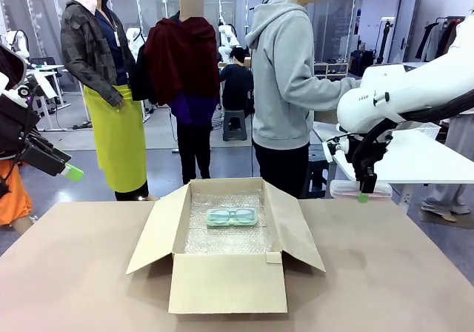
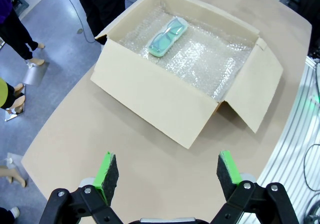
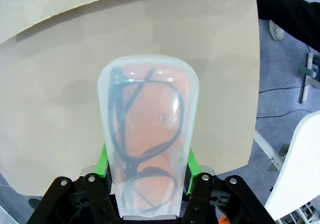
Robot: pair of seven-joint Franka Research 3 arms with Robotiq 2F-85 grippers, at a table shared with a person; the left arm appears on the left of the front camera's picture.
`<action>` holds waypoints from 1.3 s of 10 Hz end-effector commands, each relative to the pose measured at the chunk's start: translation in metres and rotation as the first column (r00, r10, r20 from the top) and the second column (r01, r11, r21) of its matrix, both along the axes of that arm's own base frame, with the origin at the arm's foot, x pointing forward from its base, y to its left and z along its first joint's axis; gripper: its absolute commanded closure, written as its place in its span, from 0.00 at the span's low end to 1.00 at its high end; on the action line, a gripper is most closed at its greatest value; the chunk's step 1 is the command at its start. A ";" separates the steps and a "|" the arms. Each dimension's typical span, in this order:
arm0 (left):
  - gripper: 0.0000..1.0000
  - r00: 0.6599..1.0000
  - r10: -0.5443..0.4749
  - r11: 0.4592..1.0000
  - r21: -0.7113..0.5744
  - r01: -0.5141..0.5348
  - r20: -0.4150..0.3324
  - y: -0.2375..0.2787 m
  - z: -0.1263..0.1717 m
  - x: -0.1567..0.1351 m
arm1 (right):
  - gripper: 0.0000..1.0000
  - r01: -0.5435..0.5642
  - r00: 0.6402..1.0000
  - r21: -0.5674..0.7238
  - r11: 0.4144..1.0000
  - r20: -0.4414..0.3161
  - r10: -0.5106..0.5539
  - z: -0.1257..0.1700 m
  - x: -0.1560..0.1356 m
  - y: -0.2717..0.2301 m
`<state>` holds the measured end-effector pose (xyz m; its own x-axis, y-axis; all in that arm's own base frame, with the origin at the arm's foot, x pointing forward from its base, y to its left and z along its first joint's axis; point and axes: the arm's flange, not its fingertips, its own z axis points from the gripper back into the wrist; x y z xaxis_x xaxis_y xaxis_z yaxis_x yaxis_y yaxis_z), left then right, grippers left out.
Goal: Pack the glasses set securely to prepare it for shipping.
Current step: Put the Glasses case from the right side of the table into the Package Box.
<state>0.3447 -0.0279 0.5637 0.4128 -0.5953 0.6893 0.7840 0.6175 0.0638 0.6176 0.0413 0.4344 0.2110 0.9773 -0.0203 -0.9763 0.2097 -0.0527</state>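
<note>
The right arm (image 1: 404, 95) is gleaming white, a black cable (image 1: 437, 112) trailing along it.
The left gripper (image 2: 167, 169) is showing black links, silver screws, bright green pads (image 2: 106, 168).

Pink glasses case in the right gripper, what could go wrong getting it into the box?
The right gripper pinches the smooth pink case by its long edges, so it might slip. The folded-out right flap of the box lies in its path and could clip it. The mint case lies mid-box; the pink one could land on it.
</note>
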 end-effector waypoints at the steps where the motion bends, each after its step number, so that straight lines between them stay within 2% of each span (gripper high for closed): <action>1: 0.00 1.000 -0.011 1.000 -0.013 0.011 0.006 0.002 0.002 0.000 | 0.83 -0.005 1.000 -0.006 1.000 0.000 0.005 0.000 0.001 0.001; 2: 0.00 1.000 -0.011 1.000 -0.013 0.011 0.006 0.002 0.002 0.000 | 0.37 0.000 1.000 0.000 1.000 0.000 0.000 0.000 0.000 0.000; 3: 0.00 1.000 -0.011 1.000 -0.013 0.011 0.006 0.002 0.002 0.000 | 0.37 -0.088 0.995 -0.024 0.996 0.045 0.089 0.013 -0.009 0.025; 5: 0.00 1.000 -0.011 1.000 -0.013 0.011 0.006 0.002 0.002 0.000 | 0.37 -0.114 0.985 -0.055 0.992 0.126 0.120 0.044 -0.029 0.064; 8: 0.00 1.000 -0.011 1.000 -0.013 0.011 0.006 0.002 0.002 0.000 | 0.37 -0.179 0.981 -0.051 0.983 0.063 0.182 0.053 -0.055 0.151; 9: 0.00 1.000 -0.011 1.000 -0.013 0.011 0.006 0.002 0.002 0.000 | 0.37 -0.201 0.977 -0.056 0.978 0.055 0.204 0.052 -0.061 0.183; 10: 0.00 1.000 -0.011 1.000 -0.013 0.011 0.006 0.002 0.002 0.000 | 0.37 -0.238 0.967 -0.052 0.970 0.079 0.242 0.052 -0.066 0.210; 11: 0.00 1.000 -0.011 1.000 -0.013 0.011 0.006 0.002 0.002 0.000 | 0.37 -0.260 0.960 -0.048 0.964 0.095 0.264 0.046 -0.066 0.241; 13: 0.00 1.000 -0.011 1.000 -0.013 0.011 0.006 0.002 0.002 0.000 | 0.37 -0.281 0.958 -0.051 0.958 0.050 0.284 0.028 -0.067 0.300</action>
<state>0.3448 -0.0279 0.5637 0.4129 -0.5954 0.6892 0.7839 0.6176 0.0639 0.5363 0.3223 0.4656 -0.0971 0.9949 -0.0260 -0.9884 -0.0995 -0.1149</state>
